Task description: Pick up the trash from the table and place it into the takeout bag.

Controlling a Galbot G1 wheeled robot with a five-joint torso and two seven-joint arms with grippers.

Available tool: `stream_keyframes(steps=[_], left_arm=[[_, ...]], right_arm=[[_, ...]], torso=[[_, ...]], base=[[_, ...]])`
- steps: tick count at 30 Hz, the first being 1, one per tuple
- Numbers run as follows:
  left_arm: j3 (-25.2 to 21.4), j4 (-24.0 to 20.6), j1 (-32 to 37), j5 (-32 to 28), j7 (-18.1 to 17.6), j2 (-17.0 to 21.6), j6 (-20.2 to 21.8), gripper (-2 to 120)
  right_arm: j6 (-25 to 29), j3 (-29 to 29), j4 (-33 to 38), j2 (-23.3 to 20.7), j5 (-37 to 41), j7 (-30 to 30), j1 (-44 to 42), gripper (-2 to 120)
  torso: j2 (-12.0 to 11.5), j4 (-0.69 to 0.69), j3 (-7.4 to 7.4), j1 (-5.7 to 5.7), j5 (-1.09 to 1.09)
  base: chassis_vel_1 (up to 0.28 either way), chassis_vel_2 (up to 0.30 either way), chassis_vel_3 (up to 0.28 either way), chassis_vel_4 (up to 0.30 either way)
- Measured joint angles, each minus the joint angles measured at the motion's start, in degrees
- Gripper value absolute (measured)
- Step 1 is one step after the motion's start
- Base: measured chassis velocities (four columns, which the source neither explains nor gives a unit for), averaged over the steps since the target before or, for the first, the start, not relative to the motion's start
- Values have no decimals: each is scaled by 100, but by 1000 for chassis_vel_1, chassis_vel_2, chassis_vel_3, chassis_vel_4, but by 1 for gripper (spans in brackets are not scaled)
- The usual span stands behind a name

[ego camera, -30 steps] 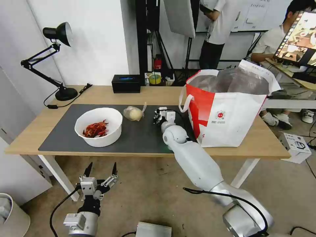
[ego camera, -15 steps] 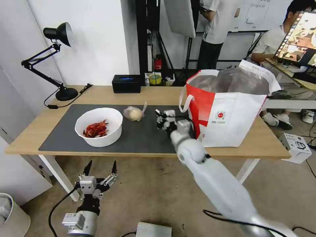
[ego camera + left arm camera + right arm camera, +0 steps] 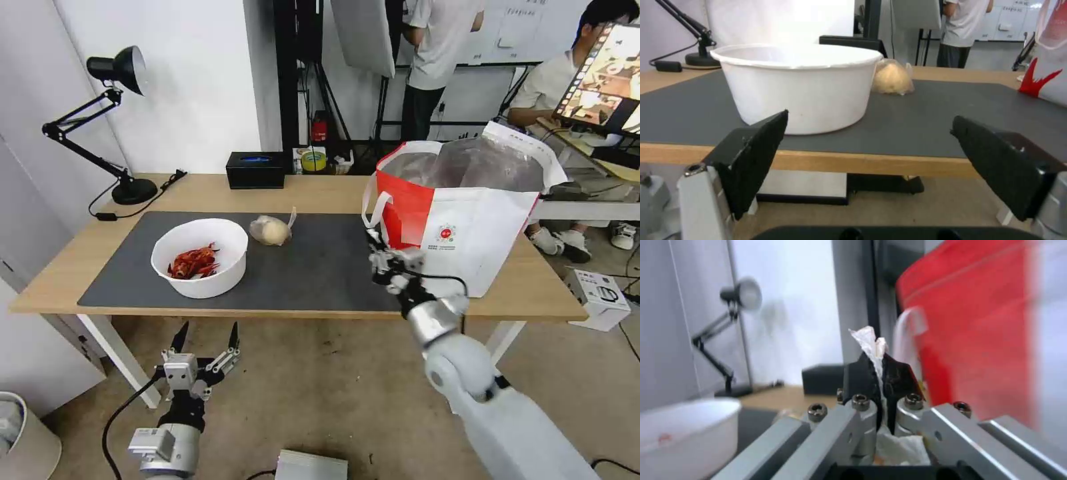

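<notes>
Pinching tissue (image 3: 875,350): right tool (image 3: 878,370), visible in wrist view.

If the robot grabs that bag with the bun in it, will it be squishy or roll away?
Probably squishy: the bun looks soft and rounded inside thin, crinkled clear plastic, so fingers would likely dent it. It seems light for its size. It might wobble if nudged, though the loose twisted bag end sticking up should keep it from rolling far on the mat.

bright even room light | soft shadows | right wrist view motion-blurred
</notes>
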Motion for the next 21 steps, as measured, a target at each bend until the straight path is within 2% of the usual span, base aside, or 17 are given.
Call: stream_keyframes(steps=[5, 9, 14, 21], left_arm=[[-31, -12, 6, 5, 0, 16, -4, 100], [-45, -43, 6, 0, 1, 44, -6, 100], [-42, -50, -15, -3, 1, 40, -8, 100], [-33, -25, -65, -3, 8, 8, -30, 100]], right_arm=[[541, 523, 31, -49, 676, -240, -60, 0], [624, 790, 82, -174, 1025, -169, 294, 0], [538, 842, 90, -339, 1222, 106, 823, 0], [1, 621, -18, -547, 1408, 808, 1825, 0]], torso=[[0, 0, 0, 0, 0], [0, 1, 0, 0, -1], [0, 2, 1, 0, -1], [0, 2, 1, 1, -1]], base=[[0, 0, 0, 0], [0, 0, 0, 0], [0, 0, 0, 0], [0, 0, 0, 0]])
